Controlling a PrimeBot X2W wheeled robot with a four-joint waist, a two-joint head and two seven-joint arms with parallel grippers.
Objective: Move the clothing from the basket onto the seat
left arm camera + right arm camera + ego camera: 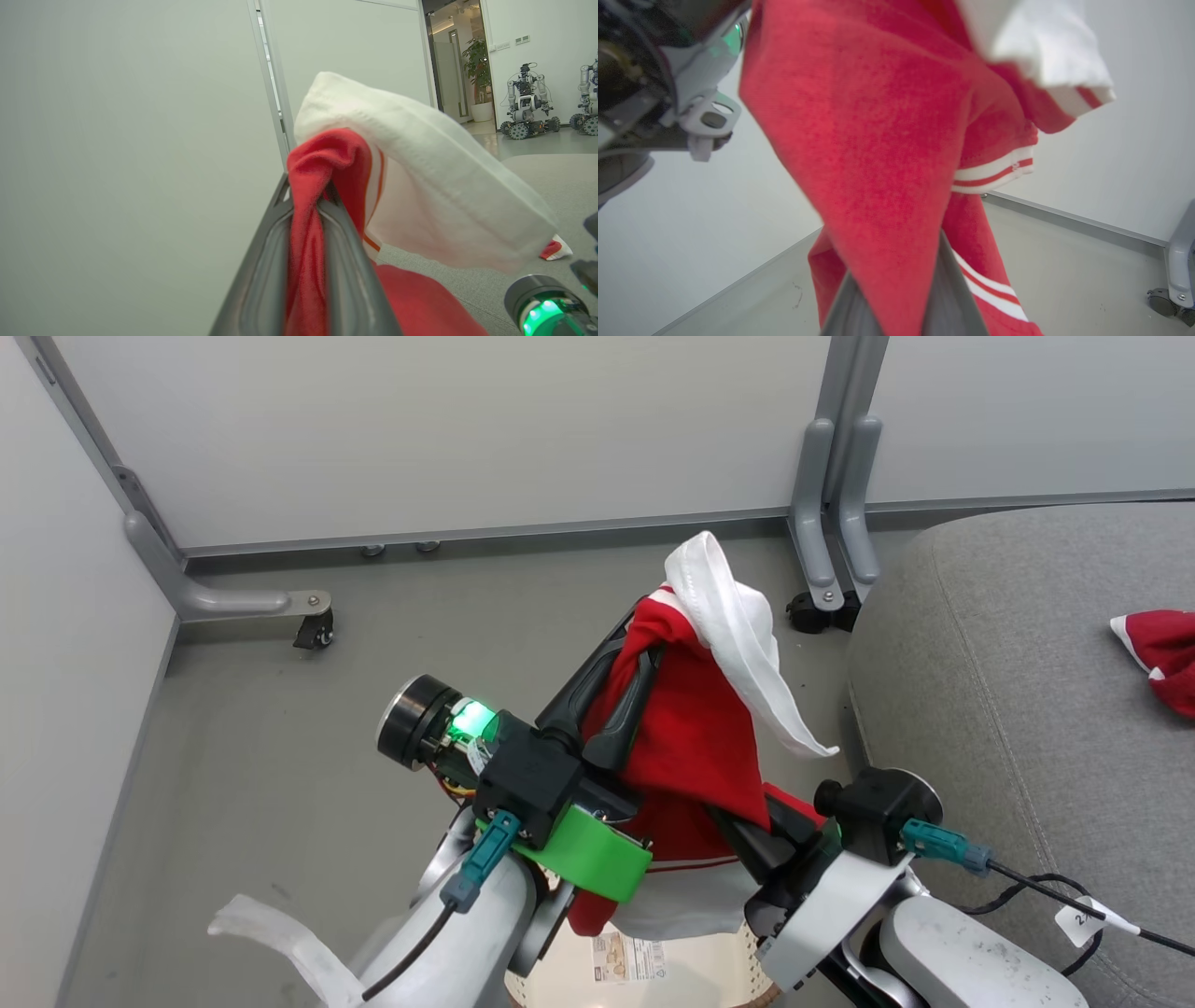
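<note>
The carrying step is in hand: one red garment [695, 728] is held aloft above the basket [733, 971], clamped high up by the left gripper [639, 649] and lower down by the right gripper [896, 280] (both jaws pinched on cloth). The other piece [1158, 653] lies on the seat [990, 644], well in from its rounded corner. Next, a swing over that corner is called for, then release.

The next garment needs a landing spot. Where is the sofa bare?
The sofa is bare from its rounded left edge up to the red garment lying further right. The floor between the wall and the basket is bare too. It is crowded above the basket, where the held garment hangs.
</note>
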